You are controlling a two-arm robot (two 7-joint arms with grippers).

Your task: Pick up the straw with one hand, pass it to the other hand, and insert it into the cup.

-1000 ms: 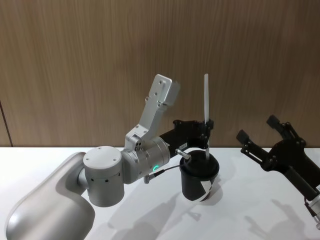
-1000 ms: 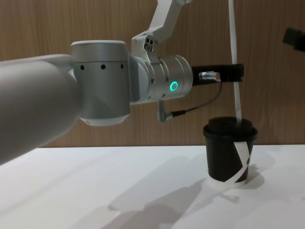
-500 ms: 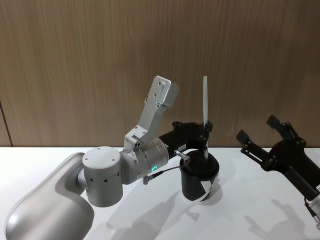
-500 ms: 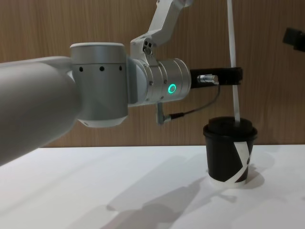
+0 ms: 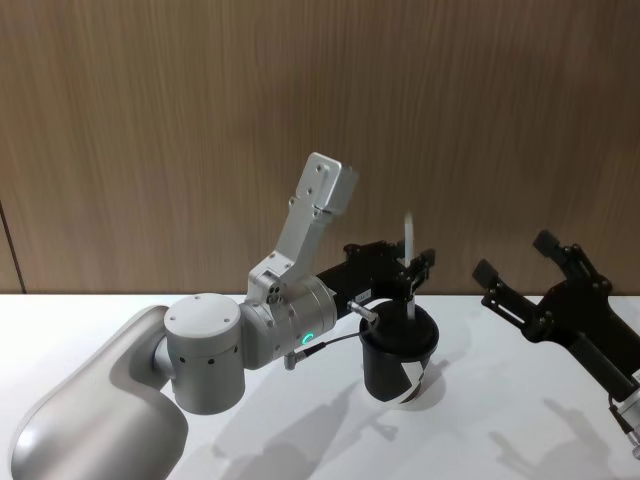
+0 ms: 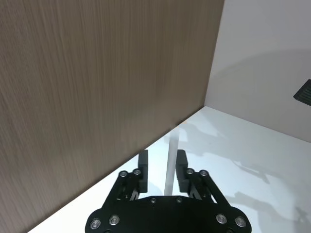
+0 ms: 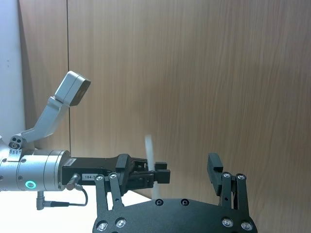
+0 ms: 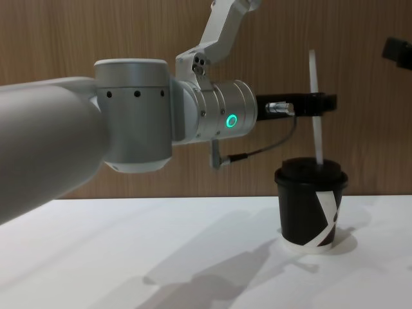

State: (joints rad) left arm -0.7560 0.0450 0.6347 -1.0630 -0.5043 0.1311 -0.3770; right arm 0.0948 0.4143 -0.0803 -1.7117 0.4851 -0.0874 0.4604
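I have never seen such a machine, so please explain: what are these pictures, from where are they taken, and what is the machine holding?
This is a two-armed robot, photographed by its own cameras: one on its head, one on its chest, one on each wrist. On the white table stands a black lidded cup. The left gripper, on the thick silver arm with the green light, is above the cup. A white straw stands upright between its open fingers, its lower end in the cup's lid. The right gripper, black and open, waits empty to the cup's right. The left wrist view looks along the straw.

place: robot test bench or lab | signs: plain white table, wood-panel wall behind, bare white side wall
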